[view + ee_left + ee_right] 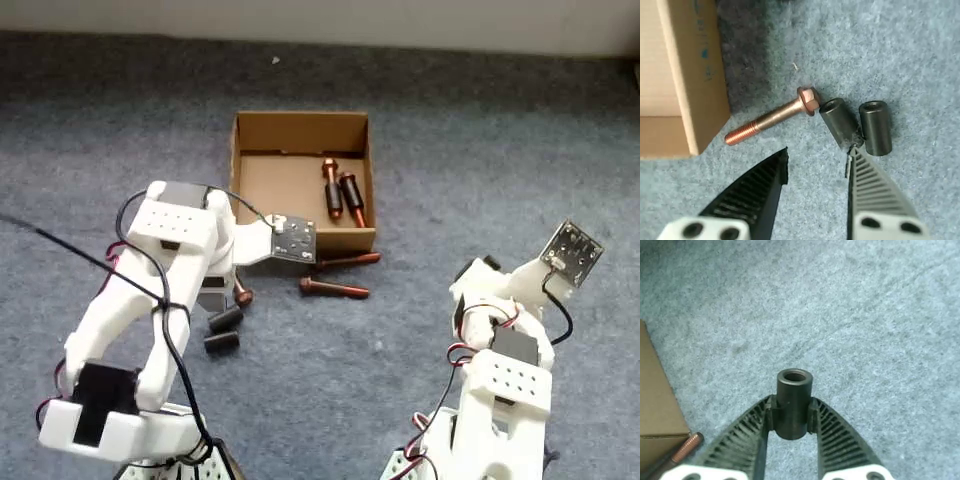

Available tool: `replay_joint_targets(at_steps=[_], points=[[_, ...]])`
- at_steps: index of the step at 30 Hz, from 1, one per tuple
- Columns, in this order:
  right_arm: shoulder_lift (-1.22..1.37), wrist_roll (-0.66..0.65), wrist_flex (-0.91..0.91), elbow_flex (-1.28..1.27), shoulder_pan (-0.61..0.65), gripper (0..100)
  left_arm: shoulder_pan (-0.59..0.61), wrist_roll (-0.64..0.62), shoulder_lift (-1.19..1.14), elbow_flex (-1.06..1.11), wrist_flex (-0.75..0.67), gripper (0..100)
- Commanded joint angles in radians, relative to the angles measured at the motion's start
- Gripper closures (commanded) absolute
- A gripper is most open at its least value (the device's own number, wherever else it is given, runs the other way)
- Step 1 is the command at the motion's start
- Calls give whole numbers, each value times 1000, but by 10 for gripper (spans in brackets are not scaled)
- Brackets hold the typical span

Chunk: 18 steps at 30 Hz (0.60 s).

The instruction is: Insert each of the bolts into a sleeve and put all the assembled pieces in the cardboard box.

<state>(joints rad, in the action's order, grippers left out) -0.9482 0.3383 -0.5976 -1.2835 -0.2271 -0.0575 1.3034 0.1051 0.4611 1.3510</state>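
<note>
My left gripper (817, 160) is open and hangs just above the carpet, beside the cardboard box (690, 75). Ahead of its fingertips lie a copper bolt (775, 117) and two black sleeves (837, 122) (875, 127); one fingertip (854, 152) comes close to the sleeves. My right gripper (791, 407) is shut on another black sleeve (794, 402), held with its bore showing, above bare carpet. In the high view the box (240, 150) holds two assembled pieces (341, 194). Two more bolts (350, 260) (335, 289) lie just in front of it.
Grey carpet covers the whole work area. The left arm (180, 240) stands over the box's front-left corner, and the two loose sleeves (223, 331) lie beside it. A bolt's threaded end (685, 450) and the box corner (655, 425) show in the right wrist view.
</note>
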Motion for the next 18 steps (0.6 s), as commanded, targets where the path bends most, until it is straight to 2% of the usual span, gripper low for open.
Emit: replay_joint_targets(at_steps=[1, 18], points=[[-28, 6, 22, 8, 8, 995, -30, 127, -116, -117, 2, 790], [-28, 6, 22, 13, 8, 995, -42, 124, -513, -390, 3, 829]])
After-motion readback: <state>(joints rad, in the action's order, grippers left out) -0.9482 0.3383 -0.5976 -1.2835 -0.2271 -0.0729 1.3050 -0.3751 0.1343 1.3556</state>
